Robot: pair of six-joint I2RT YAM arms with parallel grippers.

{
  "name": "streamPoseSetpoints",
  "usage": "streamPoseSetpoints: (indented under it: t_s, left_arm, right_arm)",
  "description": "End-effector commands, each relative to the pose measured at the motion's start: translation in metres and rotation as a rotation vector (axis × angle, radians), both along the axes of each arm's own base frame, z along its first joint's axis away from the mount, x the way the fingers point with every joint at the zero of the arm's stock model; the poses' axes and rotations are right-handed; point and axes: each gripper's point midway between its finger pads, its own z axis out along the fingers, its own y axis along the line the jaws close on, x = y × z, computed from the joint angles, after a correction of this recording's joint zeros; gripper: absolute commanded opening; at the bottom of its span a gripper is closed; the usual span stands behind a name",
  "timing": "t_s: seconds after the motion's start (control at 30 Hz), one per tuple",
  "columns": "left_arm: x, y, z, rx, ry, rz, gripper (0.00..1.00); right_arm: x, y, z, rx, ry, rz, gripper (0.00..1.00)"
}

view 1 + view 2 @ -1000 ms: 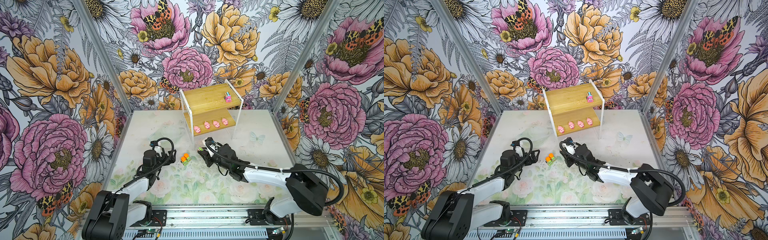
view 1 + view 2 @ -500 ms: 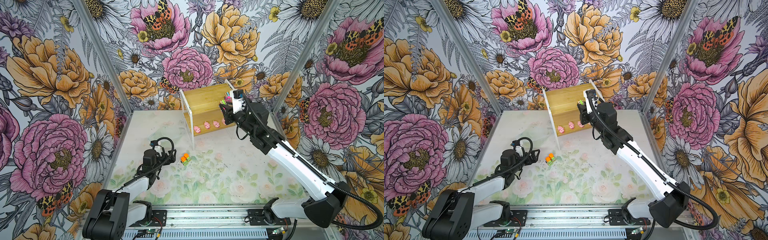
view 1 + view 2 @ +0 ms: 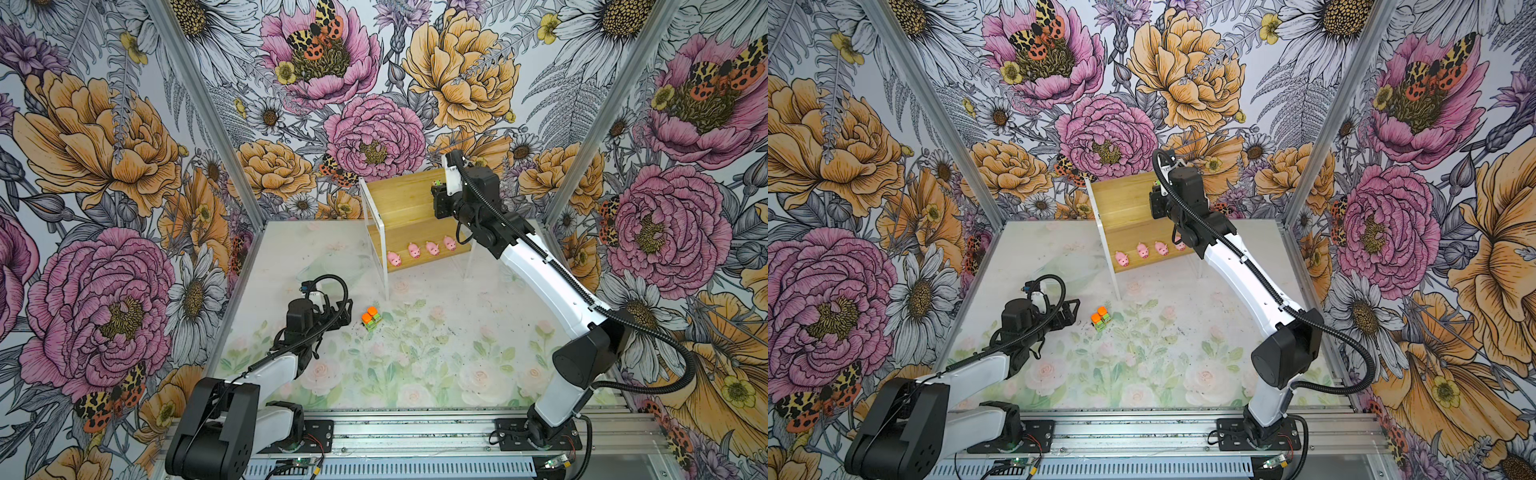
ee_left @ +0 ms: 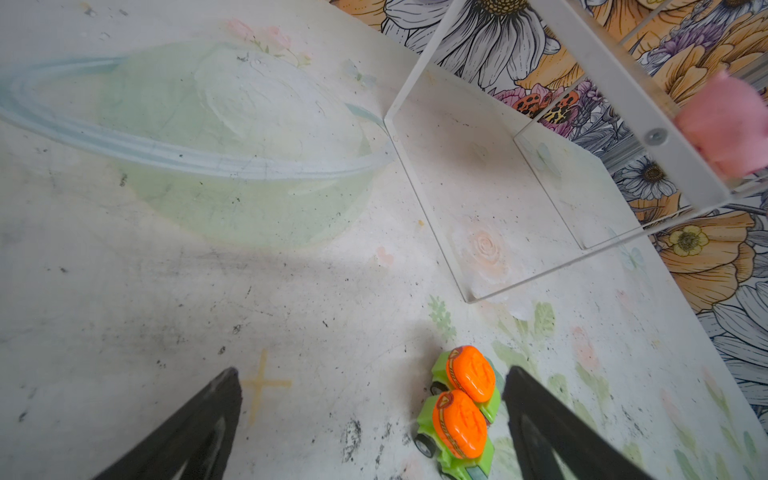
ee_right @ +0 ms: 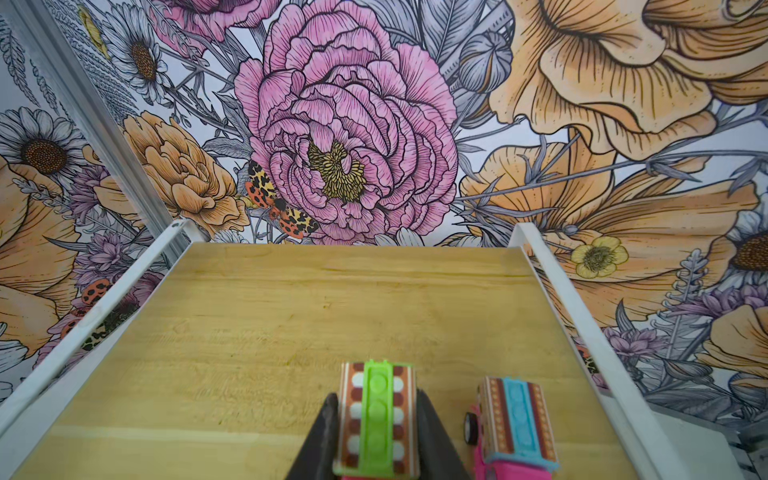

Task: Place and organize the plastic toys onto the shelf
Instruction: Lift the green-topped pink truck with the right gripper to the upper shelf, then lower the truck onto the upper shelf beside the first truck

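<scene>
So the green-top truck (image 5: 376,415) is pinched by its sides in the right fingers (image 5: 320,440), over the near part of the upper board of the shelf (image 3: 399,199). It is just beside the blue-top truck (image 5: 517,419) parked there, with a small gap, not touching. Can't tell if its wheels are down on the board yet; the arm hides it in both top views.

Step in hand looks like the set-down. To do it well:
- Lower straight till the wheels seat.
- Hold it parallel to the blue-top one so the pair reads as a row, and don't close the gap further.
- Let go only once seated. It's a wheeled toy and likely rolls if dropped or nudged.
- Back out upward and toward near, not sideways, since the finger on the blue-top side has little room.

On the lower board the four pigs (image 3: 414,250) stand in a row, looks done. The two orange trucks (image 3: 371,318) touch side by side on the surface near-left of the shelf, not yet shelved.

The left fingers (image 4: 552,432) are spread wide, holding nothing, low by the surface. The orange trucks sit just inside one finger, off-centre, so recentre before any grab. The upper board has bare room to the left for them, I'd guess.
</scene>
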Motion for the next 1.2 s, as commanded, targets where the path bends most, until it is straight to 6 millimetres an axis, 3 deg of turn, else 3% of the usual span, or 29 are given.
streamPoseSetpoints:
  t_s: [0.0, 0.43, 0.7, 0.97, 1.17]
  left_arm:
    - [0.005, -0.003, 0.009, -0.003, -0.023, -0.020, 0.99]
    - [0.005, -0.002, 0.009, -0.002, -0.024, -0.018, 0.99]
    - [0.005, -0.001, 0.008, -0.001, -0.024, -0.015, 0.99]
    - [0.005, -0.001, 0.009, -0.002, -0.024, -0.015, 0.99]
    - [0.005, -0.001, 0.009, -0.001, -0.025, -0.014, 0.99]
  right_arm:
    - [0.002, -0.005, 0.013, 0.037, -0.002, -0.020, 0.21]
    - [0.010, 0.005, -0.015, 0.022, 0.063, 0.010, 0.22]
    - [0.009, 0.006, -0.022, 0.018, 0.081, 0.015, 0.23]
    - [0.007, 0.005, -0.024, 0.011, 0.084, 0.017, 0.37]
    - [0.005, 0.004, -0.020, 0.012, 0.073, 0.019, 0.41]
